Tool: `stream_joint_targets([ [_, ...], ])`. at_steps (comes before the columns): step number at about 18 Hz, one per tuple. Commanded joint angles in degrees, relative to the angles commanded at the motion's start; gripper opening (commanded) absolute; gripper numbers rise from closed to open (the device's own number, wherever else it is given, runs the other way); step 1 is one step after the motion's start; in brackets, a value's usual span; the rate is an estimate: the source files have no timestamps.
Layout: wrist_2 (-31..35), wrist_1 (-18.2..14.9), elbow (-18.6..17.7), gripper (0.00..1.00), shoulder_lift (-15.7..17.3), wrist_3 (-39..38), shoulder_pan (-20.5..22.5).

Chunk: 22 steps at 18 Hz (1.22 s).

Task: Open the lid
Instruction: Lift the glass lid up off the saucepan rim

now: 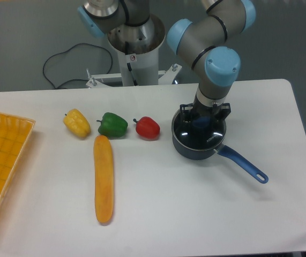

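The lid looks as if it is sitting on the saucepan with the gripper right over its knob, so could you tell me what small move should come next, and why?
Probably close the fingers on the knob. The gripper sits low over the lid, its fingers either side of the knob, and the lid rests flat on the saucepan. Whether the jaws already grip cannot be told from here; if they do, lift straight up.

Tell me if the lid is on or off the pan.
On: the lid lies flat across the pan, gripper at its knob.
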Motion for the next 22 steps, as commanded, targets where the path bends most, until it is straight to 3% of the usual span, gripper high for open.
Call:
stream_joint_targets([
  [5,0.0,-0.3,1.3,0.63,0.1,0.1,-0.1],
  [13,0.4,-1.0,7.3,0.63,-1.2,-0.3,-5.9],
  [22,0.0,-0.1,10.5,0.63,-2.1,0.3,-8.8],
])
